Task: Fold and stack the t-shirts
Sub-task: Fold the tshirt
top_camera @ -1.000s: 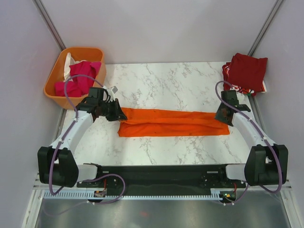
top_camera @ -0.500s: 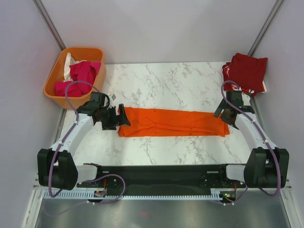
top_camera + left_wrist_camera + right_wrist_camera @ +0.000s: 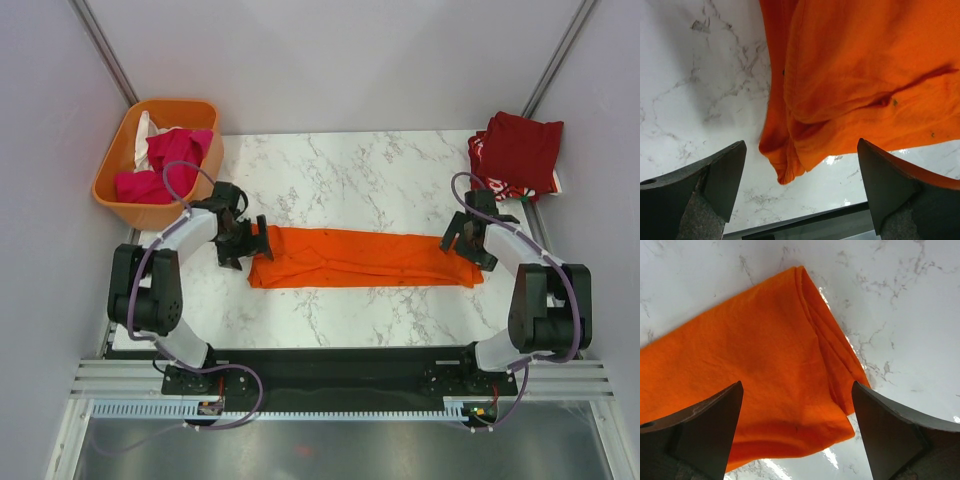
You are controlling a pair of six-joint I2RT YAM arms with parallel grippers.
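Orange t-shirt [image 3: 365, 257]: plain bright orange, folded into a long narrow band. It lies flat on the marble worktop [image 3: 340, 175], running left to right between the two arms.

Left end, wrist view: layers overlap and bunch into a rounded, slightly lumpy corner. There are shallow creases and a few small dark specks on the cloth.

Right end, wrist view: several folded edges are stacked along the end, with a fairly square corner lying flat.

Left fingers [image 3: 720, 175]: spread wide over the left end, nothing between them but air above the cloth. Right fingers [image 3: 710, 420]: likewise spread wide over the right end, gripping nothing.

Far right corner: dark red t-shirt [image 3: 520, 148] on top of a red-and-white patterned one [image 3: 535, 188]. Far left: basket [image 3: 115, 185] holding a magenta t-shirt [image 3: 165, 160] and white cloth [image 3: 146, 128].
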